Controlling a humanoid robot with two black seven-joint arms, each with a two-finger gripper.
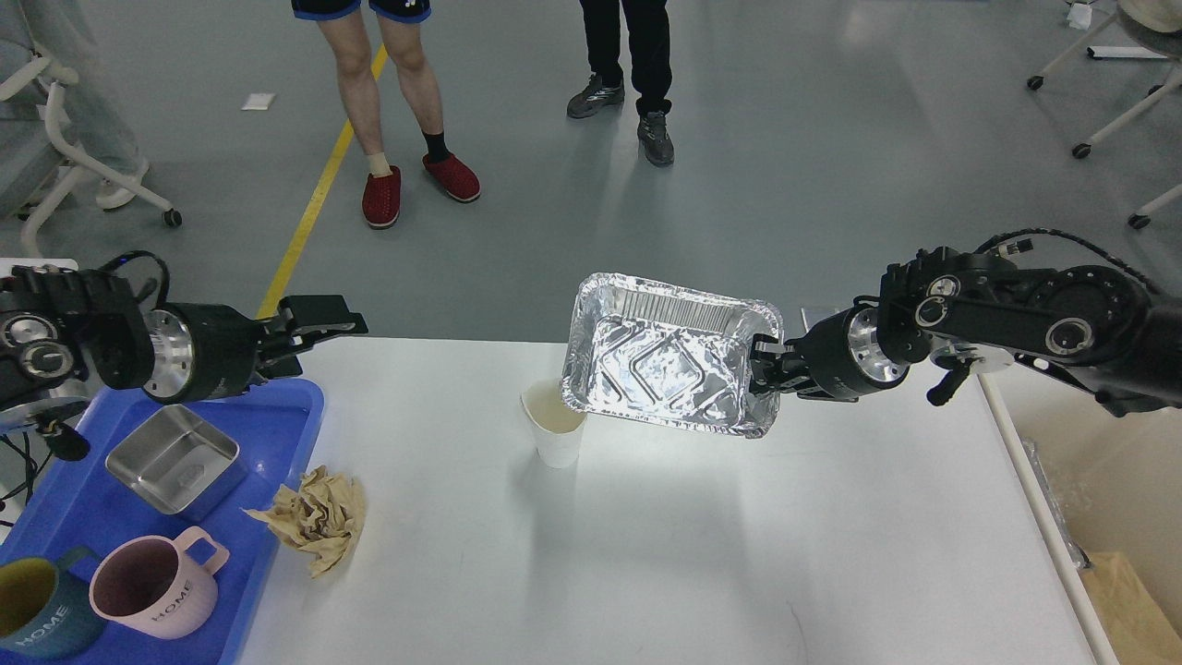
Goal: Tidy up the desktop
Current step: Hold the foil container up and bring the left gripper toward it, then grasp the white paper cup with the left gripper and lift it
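The white desktop (702, 554) fills the lower view. My right gripper (763, 369) is shut on the right rim of a foil tray (667, 353) and holds it tilted above the table's far edge. A white paper cup (552, 432) stands just left of and below the tray. A crumpled brown paper ball (314, 515) lies on the table beside the blue tray (277, 406). My left gripper (319, 328) is open and empty above the table's far left corner.
The blue tray holds a steel box (175, 457), a pink mug (152, 586) and a dark teal mug (32, 610). Two people stand beyond the table. A brown bag (1131, 600) sits by the right edge.
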